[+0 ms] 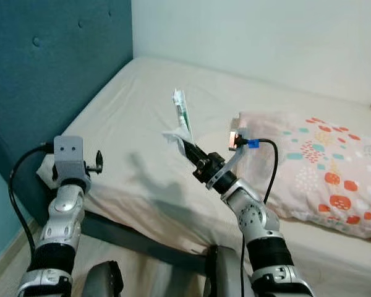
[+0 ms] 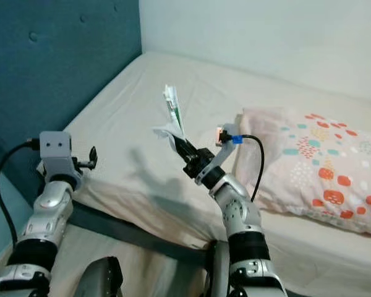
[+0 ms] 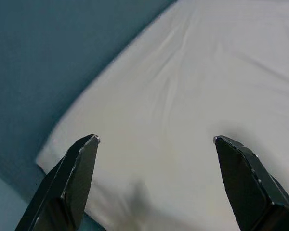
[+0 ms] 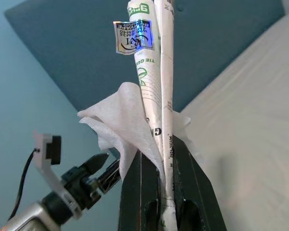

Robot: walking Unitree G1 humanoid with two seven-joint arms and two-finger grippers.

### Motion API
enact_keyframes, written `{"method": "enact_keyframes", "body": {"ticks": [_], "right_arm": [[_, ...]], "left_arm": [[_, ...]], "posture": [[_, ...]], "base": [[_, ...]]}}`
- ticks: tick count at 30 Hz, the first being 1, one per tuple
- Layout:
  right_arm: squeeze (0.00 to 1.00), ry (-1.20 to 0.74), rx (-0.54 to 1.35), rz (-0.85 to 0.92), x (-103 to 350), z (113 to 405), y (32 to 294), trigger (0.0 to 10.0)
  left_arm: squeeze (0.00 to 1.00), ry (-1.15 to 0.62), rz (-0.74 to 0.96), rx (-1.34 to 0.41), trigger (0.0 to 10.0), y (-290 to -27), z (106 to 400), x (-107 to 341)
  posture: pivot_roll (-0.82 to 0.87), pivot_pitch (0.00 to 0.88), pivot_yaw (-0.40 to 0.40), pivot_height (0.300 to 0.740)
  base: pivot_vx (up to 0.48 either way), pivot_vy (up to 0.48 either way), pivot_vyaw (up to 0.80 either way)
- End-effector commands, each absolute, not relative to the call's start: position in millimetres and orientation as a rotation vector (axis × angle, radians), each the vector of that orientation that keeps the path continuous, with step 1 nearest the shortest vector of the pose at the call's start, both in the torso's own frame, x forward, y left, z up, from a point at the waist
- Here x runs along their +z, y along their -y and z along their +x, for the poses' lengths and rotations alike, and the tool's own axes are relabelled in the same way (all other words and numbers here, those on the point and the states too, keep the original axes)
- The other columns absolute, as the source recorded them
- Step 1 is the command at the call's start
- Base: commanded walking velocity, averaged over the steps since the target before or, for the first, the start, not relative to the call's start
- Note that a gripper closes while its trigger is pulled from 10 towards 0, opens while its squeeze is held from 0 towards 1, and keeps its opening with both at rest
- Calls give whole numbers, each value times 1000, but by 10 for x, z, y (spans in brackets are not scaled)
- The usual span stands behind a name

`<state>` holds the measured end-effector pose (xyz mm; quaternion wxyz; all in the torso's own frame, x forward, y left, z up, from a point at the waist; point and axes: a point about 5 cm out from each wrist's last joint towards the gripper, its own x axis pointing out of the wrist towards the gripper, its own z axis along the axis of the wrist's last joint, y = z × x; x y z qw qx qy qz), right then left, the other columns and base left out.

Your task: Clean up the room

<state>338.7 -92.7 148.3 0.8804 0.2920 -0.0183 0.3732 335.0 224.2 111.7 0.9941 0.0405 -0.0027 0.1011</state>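
Note:
My right gripper (image 1: 188,146) is raised over the bed (image 1: 130,117) and shut on a flat white packet with green print (image 1: 182,113) together with a crumpled white tissue (image 1: 175,136). In the right wrist view the packet (image 4: 156,72) stands up between the black fingers (image 4: 188,178), with the tissue (image 4: 120,125) bunched beside it. My left gripper (image 1: 99,162) is held low near the bed's near-left corner. Its fingers (image 3: 77,178) are open over the bare sheet, holding nothing.
A pillow with orange and teal spots (image 1: 324,167) lies on the right of the bed. A dark teal padded headboard (image 1: 43,80) rises at the left and a pale wall (image 1: 266,37) stands behind. The sheet's left half is bare.

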Motion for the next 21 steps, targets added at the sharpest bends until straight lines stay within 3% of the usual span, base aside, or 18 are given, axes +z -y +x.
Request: {"method": "enact_keyframes", "body": {"ticks": [1, 12, 21], "right_arm": [[0, 0, 750, 586, 1397, 3377, 970, 0], [0, -181, 603, 454, 846, 3241, 1290, 0], [0, -382, 473, 309, 353, 3062, 1527, 0]], "left_arm": [[0, -5, 77, 164, 10000, -2154, 3343, 1053], [0, -96, 83, 60, 10000, -1948, 3195, 690], [0, -276, 167, 39, 10000, -1982, 2978, 265]], "posture": [[40, 0, -98, 563], [15, 0, -84, 623], [15, 0, -79, 668]], "base": [[-480, 0, 0], [-31, 0, 0], [0, 0, 0]]}}
